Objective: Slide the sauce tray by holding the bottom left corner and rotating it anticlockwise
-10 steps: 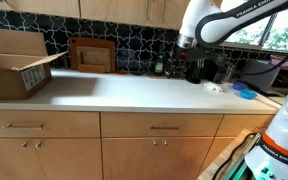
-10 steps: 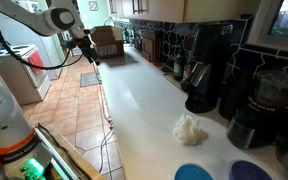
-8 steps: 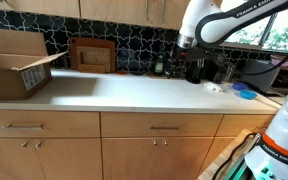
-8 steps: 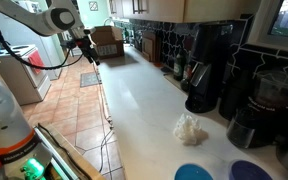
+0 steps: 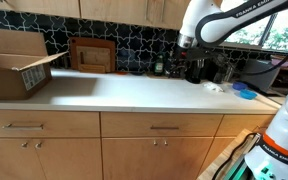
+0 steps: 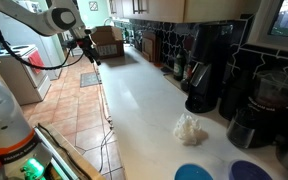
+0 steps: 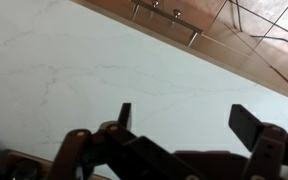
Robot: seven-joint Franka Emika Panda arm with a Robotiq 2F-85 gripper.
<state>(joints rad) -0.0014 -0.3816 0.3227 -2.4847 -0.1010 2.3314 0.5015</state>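
Several dark sauce bottles stand against the tiled backsplash; they also show in an exterior view. The tray under them is too small and dark to make out. My gripper hangs high above the white counter near its front edge, apart from the bottles. In an exterior view it merges with the dark appliances behind it. In the wrist view the gripper is open and empty, with only bare white counter between its fingers. A bottle top shows at the bottom left of the wrist view.
A cardboard box sits at one end of the counter, with a wooden tray leaning on the backsplash beside it. Black coffee machines, a crumpled white cloth and blue bowls crowd the other end. Drawer handles mark the counter's front.
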